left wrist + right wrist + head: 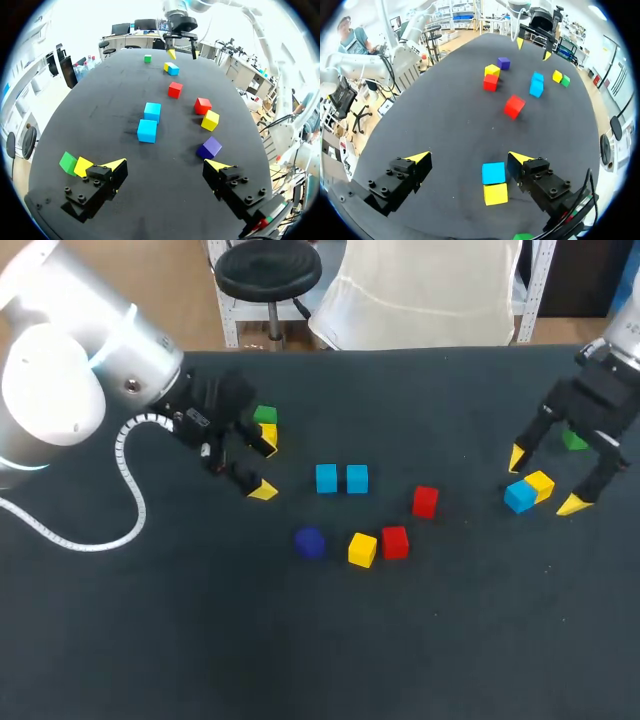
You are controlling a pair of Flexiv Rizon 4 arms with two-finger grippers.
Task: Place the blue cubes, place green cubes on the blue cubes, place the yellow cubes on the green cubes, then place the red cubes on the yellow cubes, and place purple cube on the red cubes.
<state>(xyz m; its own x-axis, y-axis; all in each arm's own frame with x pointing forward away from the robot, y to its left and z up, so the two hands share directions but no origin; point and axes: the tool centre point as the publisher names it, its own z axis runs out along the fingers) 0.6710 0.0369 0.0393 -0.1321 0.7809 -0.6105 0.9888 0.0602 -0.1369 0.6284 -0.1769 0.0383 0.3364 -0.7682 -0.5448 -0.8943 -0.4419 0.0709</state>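
Two blue cubes (326,478) (357,478) sit side by side mid-table. Nearer the front lie a purple cube (309,542), a yellow cube (362,549) and a red cube (394,541), with a second red cube (425,501) further right. My left gripper (262,470) (166,165) is open, left of the blue pair; a green cube (67,162) and a yellow cube (82,166) lie just outside one finger. My right gripper (545,480) (469,158) hangs open over a touching blue cube (493,173) and yellow cube (495,193). Another green cube (574,440) lies behind it.
The dark table (420,640) has bare room along its whole front. A white coiled cable (125,480) loops from my left arm over the table's left side.
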